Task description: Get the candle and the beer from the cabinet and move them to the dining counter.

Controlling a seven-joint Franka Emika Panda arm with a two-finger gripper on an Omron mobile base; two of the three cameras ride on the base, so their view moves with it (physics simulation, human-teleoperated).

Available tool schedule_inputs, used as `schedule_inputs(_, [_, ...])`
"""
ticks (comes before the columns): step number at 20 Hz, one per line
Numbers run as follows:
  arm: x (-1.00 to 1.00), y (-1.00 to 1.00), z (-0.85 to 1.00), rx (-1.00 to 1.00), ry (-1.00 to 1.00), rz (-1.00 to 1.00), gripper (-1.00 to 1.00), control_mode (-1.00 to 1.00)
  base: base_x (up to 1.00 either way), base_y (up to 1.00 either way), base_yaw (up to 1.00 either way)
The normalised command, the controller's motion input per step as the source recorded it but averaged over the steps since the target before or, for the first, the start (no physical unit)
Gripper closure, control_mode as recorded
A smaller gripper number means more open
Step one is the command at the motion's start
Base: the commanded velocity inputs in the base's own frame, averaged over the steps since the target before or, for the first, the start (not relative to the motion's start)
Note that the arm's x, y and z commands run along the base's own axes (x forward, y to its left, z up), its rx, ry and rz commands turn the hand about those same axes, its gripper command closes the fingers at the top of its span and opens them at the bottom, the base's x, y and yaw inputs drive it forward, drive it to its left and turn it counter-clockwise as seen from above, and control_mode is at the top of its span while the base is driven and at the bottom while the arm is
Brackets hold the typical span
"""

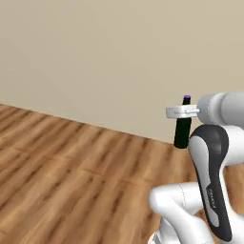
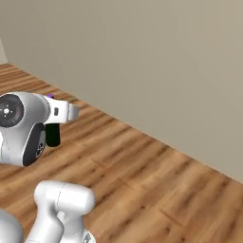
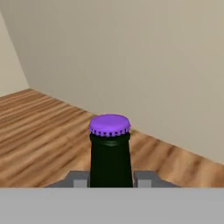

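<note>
While the base faces a bare beige wall (image 1: 95, 52) across a wooden floor (image 1: 62, 162), the beer (image 1: 183, 128) hangs upright in the tool (image 1: 183, 112), well above the floor and touching nothing else. Its long axis is vertical, crossing the horizontal reach of the arm. In the hand view the purple cap (image 3: 110, 125) and narrow neck rise directly between the two finger tips (image 3: 80, 179), so the bottle sits centred in the tool, not off to one side.

Tool state: partly closed, clamped on the beer around the upper body just below the neck, with a finger pressed against each side. The body of the bottle hangs free beneath the grip, as the right base view confirms for the beer (image 2: 52, 134).

Judgement: the bottle is in transit toward the dining counter. The coming placement depends on keeping the bottle upright so that its base meets the counter flat.
</note>
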Motion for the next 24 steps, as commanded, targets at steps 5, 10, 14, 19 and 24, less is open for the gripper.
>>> schedule_inputs(5, [0.00,0.00,0.00,0.00,0.00,0.00,1.00,1.00,0.97,-0.30,0.69])
schedule_inputs(10, [0.00,0.00,0.00,0.00,0.00,0.00,1.00,1.00,0.76,-0.46,0.74])
schedule_inputs(14, [0.00,0.00,0.00,0.00,0.00,0.00,1.00,1.00,0.97,-0.46,0.45])
schedule_inputs(19, [0.00,0.00,0.00,0.00,0.00,0.00,1.00,1.00,1.00,-0.03,0.02])
schedule_inputs(24, [0.00,0.00,0.00,0.00,0.00,0.00,1.00,1.00,1.00,-0.02,0.01])
